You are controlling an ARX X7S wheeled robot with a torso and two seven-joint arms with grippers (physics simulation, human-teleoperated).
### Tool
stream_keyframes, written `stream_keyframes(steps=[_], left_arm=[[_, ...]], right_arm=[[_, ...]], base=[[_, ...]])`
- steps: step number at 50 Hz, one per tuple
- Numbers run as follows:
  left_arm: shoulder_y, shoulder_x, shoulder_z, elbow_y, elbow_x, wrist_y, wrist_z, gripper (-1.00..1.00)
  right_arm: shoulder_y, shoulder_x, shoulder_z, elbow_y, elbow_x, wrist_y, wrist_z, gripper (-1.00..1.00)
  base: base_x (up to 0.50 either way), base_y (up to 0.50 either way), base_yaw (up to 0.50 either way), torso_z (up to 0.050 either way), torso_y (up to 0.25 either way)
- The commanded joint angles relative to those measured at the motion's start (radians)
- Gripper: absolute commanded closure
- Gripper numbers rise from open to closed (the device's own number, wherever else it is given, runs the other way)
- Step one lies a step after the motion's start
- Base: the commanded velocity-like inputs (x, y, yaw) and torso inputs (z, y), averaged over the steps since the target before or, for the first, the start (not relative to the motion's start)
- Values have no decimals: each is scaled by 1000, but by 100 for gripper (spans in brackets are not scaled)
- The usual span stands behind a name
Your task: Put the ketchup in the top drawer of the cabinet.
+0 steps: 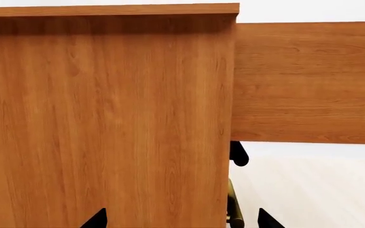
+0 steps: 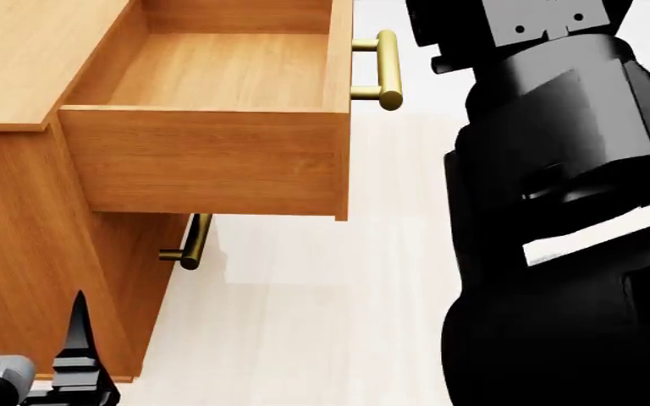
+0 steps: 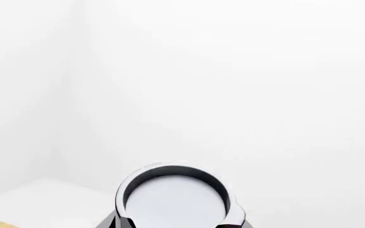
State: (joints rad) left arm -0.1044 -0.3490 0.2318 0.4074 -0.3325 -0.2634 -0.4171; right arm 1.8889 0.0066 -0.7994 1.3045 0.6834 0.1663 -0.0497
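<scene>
The cabinet (image 2: 31, 245) stands at the left of the head view with its top drawer (image 2: 212, 161) pulled out, and nothing shows inside it. In the left wrist view the cabinet side (image 1: 106, 118) fills the picture, with the drawer (image 1: 309, 80) jutting out past it. My left gripper (image 1: 182, 219) is open beside that side, low at the cabinet's near corner (image 2: 26, 338). The right wrist view shows the ketchup (image 3: 173, 197) only as a round silver-grey top with a dark rim. My right gripper (image 3: 176, 223) is shut on it. In the head view the ketchup is hidden behind the right arm (image 2: 562, 211).
The drawer's brass handle (image 2: 388, 72) sticks out toward the right arm. The lower drawer's brass handle (image 2: 195, 245) sits under the open drawer and also shows in the left wrist view (image 1: 233, 209). Pale floor (image 2: 302, 321) lies between cabinet and arm.
</scene>
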Motion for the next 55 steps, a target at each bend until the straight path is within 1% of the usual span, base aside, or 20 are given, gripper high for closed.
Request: stream_keyframes(steps=[1,3,7,13,22,32,34,40,44,48,55], left_arm=[[-2,-2,2,2,-4,-3,-3,-100],[4,-4,4,2,-1,5,-1,-100],[8,-5,-1,-5,-4,11,-2,-100],[8,-3,4,-13,-5,15,-1,-100],[10,-6,1,-8,-10,12,-5,-100],[4,-4,7,-21,-8,17,-6,-100],[3,-4,8,-26,-6,19,-5,-100],[3,-6,9,-21,-8,14,-9,-100],[3,-4,12,-31,-7,21,-7,-100],[5,-7,12,-30,-8,22,-8,-100],[3,-5,13,-40,-9,29,-6,-100]], right_arm=[[9,-7,-416,-3,401,-18,57,100],[10,-7,-509,-11,501,-37,60,100],[16,-7,-631,-26,631,-78,35,100],[16,-7,-711,-51,696,-132,-24,100],[10,-7,-733,-78,722,-199,-139,100],[-11,-7,-747,-131,726,-226,-152,100],[-17,-7,-745,-143,731,-231,-185,100],[-40,-7,-756,-160,714,-219,-255,100],[-42,-7,-757,-154,699,-162,-296,100],[-68,-7,-746,-156,674,-157,-312,100],[-77,-7,-743,-165,653,-95,-372,100]], base=[[0,0,0,0,0],[0,0,0,0,0],[0,0,0,0,0],[0,0,0,0,0],[0,0,0,0,1],[0,0,0,0,0],[0,0,0,0,0],[0,0,0,0,0],[0,0,0,0,0],[0,0,0,0,0],[0,0,0,0,1]])
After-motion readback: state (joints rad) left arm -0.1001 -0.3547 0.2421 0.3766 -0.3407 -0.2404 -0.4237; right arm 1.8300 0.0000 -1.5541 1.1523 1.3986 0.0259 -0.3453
